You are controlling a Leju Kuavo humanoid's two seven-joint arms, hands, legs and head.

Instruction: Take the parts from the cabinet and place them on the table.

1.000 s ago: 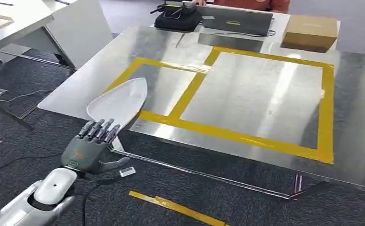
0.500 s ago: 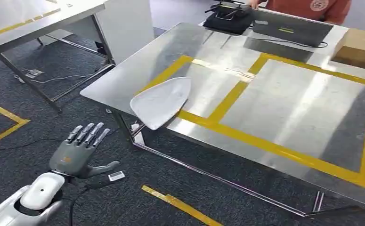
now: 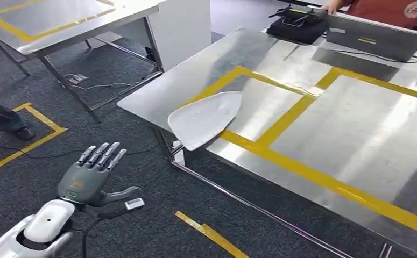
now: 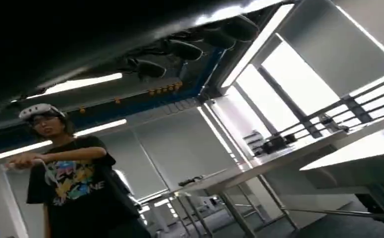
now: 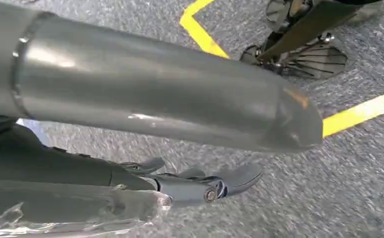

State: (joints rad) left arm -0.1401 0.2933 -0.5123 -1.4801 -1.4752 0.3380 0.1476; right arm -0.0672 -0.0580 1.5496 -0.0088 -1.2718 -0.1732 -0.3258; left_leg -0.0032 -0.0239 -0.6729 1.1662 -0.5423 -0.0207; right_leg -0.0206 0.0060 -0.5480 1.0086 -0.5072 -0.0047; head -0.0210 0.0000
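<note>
My left hand (image 3: 90, 174) hangs empty, fingers spread, beside the table (image 3: 324, 134), where one white part (image 3: 206, 118) already overhangs the corner; next comes another cabinet trip. My right hand's (image 5: 199, 186) grasp is unclear.

Black T-shirt (image 4: 76, 183) on person in left wrist view: colourful print with pale capital letters, partly "NE", remainder illegible. Red garment (image 3: 405, 11) at far edge of worktop (image 3: 357, 140): round pale emblem, lettering too small to read. Left hand (image 3: 90, 174): small orange mark on back, unreadable.
</note>
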